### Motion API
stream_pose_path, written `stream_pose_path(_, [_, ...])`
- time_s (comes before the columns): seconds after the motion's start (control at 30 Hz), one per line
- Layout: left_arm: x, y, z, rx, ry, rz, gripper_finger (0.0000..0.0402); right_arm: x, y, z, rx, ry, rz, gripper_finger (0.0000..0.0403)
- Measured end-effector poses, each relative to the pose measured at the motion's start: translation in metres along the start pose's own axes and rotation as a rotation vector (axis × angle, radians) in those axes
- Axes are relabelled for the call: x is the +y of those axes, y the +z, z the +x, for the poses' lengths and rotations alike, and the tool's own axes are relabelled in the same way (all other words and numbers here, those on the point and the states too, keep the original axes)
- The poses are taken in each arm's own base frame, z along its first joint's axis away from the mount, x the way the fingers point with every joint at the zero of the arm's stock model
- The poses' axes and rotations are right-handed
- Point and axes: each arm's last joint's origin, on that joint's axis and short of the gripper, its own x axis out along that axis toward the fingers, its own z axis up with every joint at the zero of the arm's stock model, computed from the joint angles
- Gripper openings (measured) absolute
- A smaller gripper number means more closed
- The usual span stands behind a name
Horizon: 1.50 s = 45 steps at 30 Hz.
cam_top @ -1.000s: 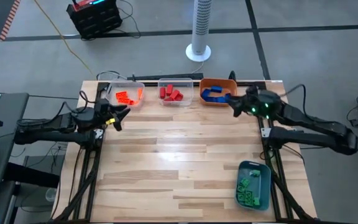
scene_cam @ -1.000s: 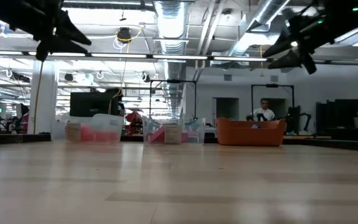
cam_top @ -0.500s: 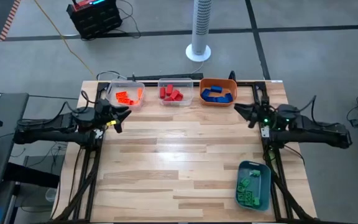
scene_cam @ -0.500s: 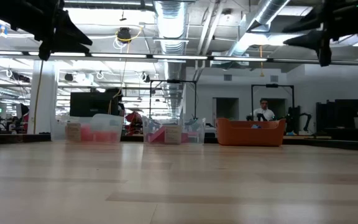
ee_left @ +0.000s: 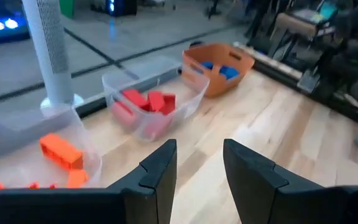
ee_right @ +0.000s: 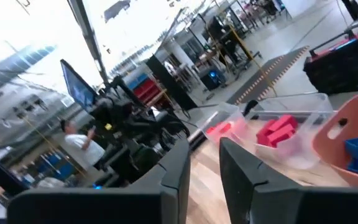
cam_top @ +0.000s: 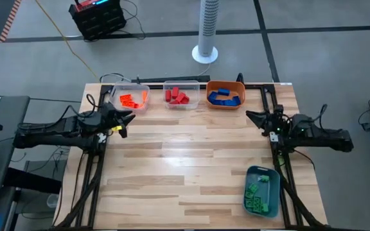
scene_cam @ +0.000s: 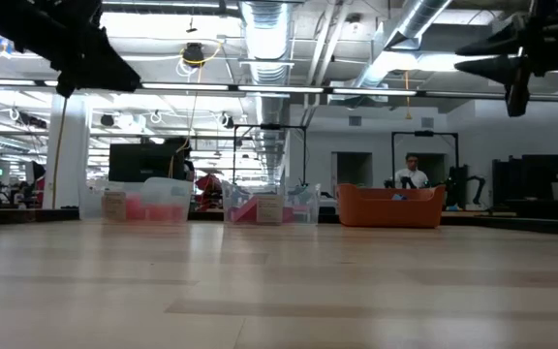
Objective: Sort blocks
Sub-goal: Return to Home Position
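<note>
The right claw (cam_top: 253, 117) is closing, empty, above the right edge of the surface (cam_top: 185, 167), near the orange bin (cam_top: 225, 83). The left claw (cam_top: 126, 118) is likewise empty over the left edge, just beside the left clear bin (cam_top: 130, 86). Orange blocks (cam_top: 131, 100) lie in that bin, red blocks (cam_top: 176, 97) in the middle clear bin (cam_top: 180, 84), and blue blocks (cam_top: 223, 97) in the orange bin. Green blocks (cam_top: 257, 192) fill the blue-grey bin (cam_top: 276, 186) at the near right corner.
</note>
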Motion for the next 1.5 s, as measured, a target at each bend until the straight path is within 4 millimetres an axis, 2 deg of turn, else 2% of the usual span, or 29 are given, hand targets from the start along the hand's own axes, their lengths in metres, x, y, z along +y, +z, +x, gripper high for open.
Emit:
stream_pose_path(0.13, [0.001, -0.003, 0.003, 0.018, 0.052, 0.026, 0.0125, -0.006, -0.015, 0.004, 0.021, 0.023, 0.009, 0.0072])
stream_pose_path(0.23, [0.0, -0.004, 0.006, 0.023, 0.097, 0.15, 0.0125, -0.012, -0.028, 0.006, 0.028, 0.025, 0.009, 0.0056])
stream_pose_path(0.33, [0.0, -0.005, 0.009, 0.031, 0.158, 0.264, 0.0125, -0.023, -0.04, 0.008, 0.064, -0.052, -0.025, 0.0044])
stream_pose_path(0.53, [-0.004, -0.008, 0.018, 0.062, 0.188, 0.239, 0.0125, -0.032, -0.047, 0.008, 0.101, -0.124, 0.038, 0.004])
stream_pose_path(0.63, [-0.007, -0.01, 0.023, 0.064, 0.168, 0.356, 0.0125, -0.032, -0.048, 0.007, 0.109, -0.129, 0.064, 0.004])
stream_pose_path(0.73, [-0.014, -0.014, 0.026, -0.013, 0.04, 0.422, 0.0125, -0.03, -0.048, 0.007, 0.102, -0.116, 0.035, 0.004])
stream_pose_path(0.83, [-0.019, -0.021, 0.026, -0.136, -0.158, 0.406, 0.0125, -0.027, -0.045, 0.008, 0.076, -0.087, 0.026, 0.004])
stream_pose_path(0.9, [-0.018, -0.032, 0.026, -0.195, -0.259, 0.38, 0.0125, -0.026, -0.043, 0.008, 0.059, -0.07, 0.019, 0.004])
stream_pose_path(1.0, [-0.011, -0.053, 0.025, -0.235, -0.307, 0.306, 0.0125, -0.024, -0.043, 0.008, 0.055, -0.049, 0.007, 0.004])
stream_pose_path(1.07, [-0.006, -0.065, 0.025, -0.25, -0.315, 0.27, 0.0125, -0.023, -0.043, 0.007, 0.06, -0.041, 0.005, 0.004])
stream_pose_path(1.2, [0.0, -0.074, 0.022, -0.285, -0.313, 0.276, 0.0125, -0.022, -0.042, 0.007, 0.056, -0.033, 0.01, 0.004])
stream_pose_path(1.33, [0.008, -0.082, 0.02, -0.221, -0.204, 0.296, 0.0125, -0.026, -0.047, 0.007, 0.107, -0.068, -0.034, 0.004])
stream_pose_path(1.5, [0.017, -0.088, 0.018, -0.156, -0.094, 0.213, 0.0125, -0.029, -0.051, 0.006, 0.162, -0.1, -0.126, 0.004])
